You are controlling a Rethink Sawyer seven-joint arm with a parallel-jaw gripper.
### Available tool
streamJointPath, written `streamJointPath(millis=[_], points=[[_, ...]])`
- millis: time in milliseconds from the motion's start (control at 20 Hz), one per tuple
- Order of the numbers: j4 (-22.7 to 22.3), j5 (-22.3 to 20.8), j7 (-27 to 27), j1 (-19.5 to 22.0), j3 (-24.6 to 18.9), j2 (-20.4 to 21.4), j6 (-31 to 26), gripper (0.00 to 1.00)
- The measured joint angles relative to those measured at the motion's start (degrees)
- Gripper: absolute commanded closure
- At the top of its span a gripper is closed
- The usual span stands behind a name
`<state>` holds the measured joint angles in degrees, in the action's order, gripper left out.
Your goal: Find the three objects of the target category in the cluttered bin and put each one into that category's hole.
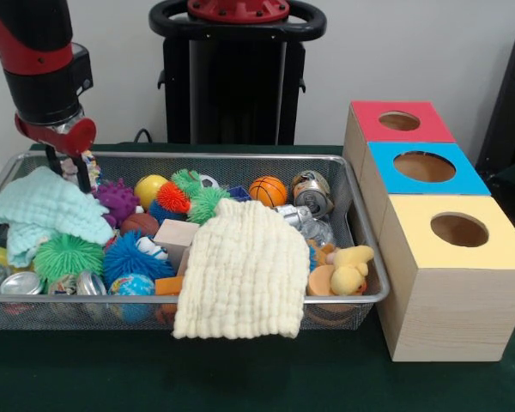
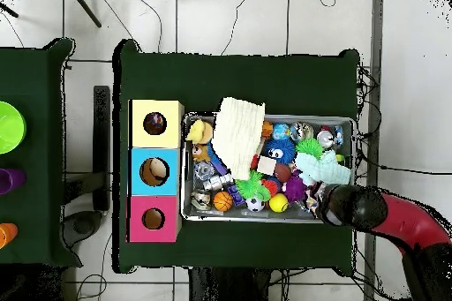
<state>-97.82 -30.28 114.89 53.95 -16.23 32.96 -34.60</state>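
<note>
One wire bin (image 1: 365,299) stands on the bench (image 1: 240,378). Just beside the bin there are three wooden boxes: one with a red top (image 1: 373,129), one with a blue top (image 1: 463,176), one with a yellow top (image 1: 498,249), and each has one round hole. In the bin lie two cloths: one pale yellow cloth (image 1: 240,275) and one mint cloth (image 1: 47,210). One orange basketball (image 1: 268,190), one yellow duck (image 1: 350,268) and one wooden block (image 1: 176,233) are in the bin. The spiky balls and cans are too crowded to count exactly.

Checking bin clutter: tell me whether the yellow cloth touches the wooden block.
Touching. The front view shows the yellow cloth lying over the wooden block's right side, with no gap.
</note>
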Motion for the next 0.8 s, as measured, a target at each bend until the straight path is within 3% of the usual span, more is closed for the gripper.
streamJointPath(millis=[800], points=[[0.0,0.8,0.0,-0.4,1.2,0.0,-2.2,0.00]])
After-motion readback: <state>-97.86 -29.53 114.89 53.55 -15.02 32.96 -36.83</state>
